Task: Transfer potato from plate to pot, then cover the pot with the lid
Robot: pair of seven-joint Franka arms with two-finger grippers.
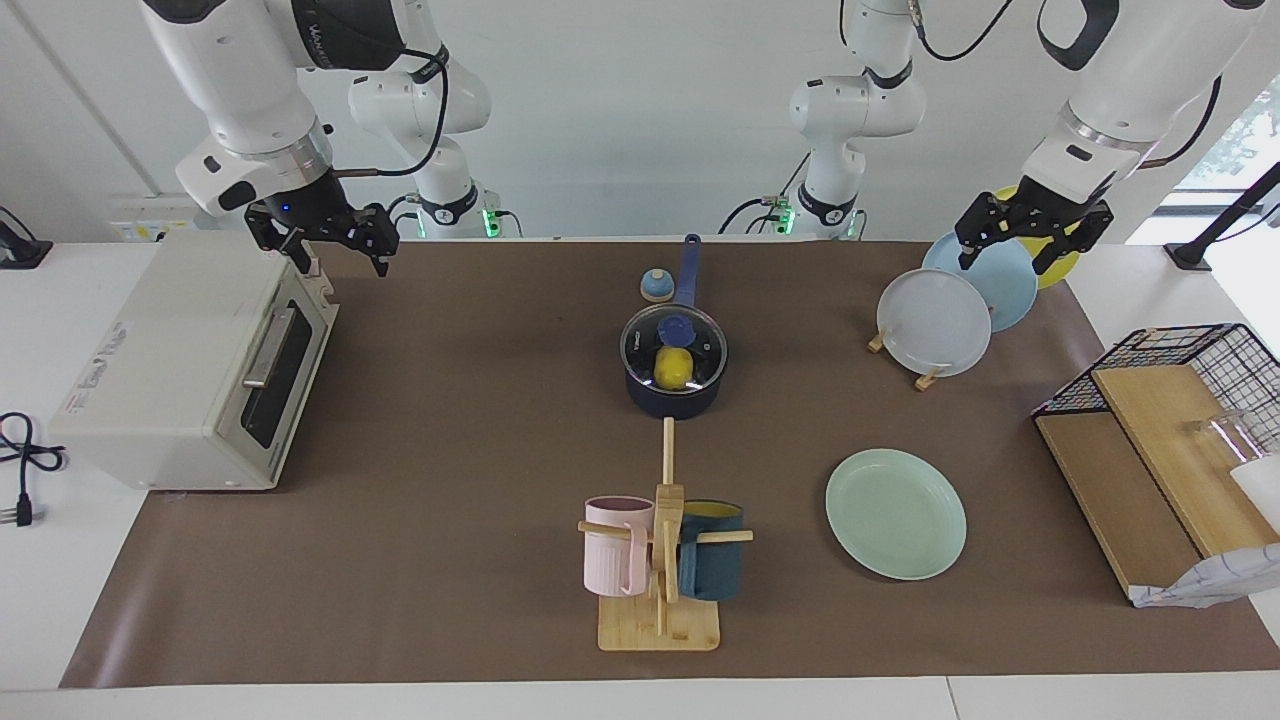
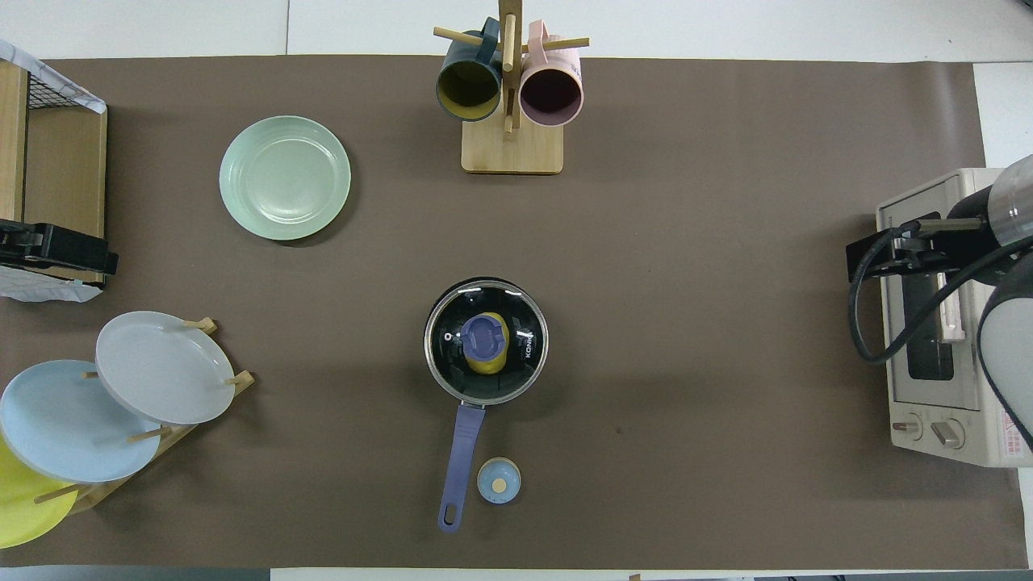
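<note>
The brown mat fills the middle of both views. The toaster oven sits at the left of the facing view and at the right edge of the overhead one. A wire basket with wooden boards stands at the facing view's right edge. The plate rack, upper right in the facing view, holds grey, light-blue and yellow plates upright. The mug tree, low at the centre of the facing view, carries a pink mug and a teal mug. The plate lies bare at the facing view's lower right, well apart from the pot. The pot stands at the centre, handle toward the robots; the lid rests on it, and the potato shows through the glass, inside. A small bell sits just beside the handle. The right gripper hangs over the oven's corner, fingers spread and holding nothing. The left gripper hangs over the racked plates; its fingers are spread.
</note>
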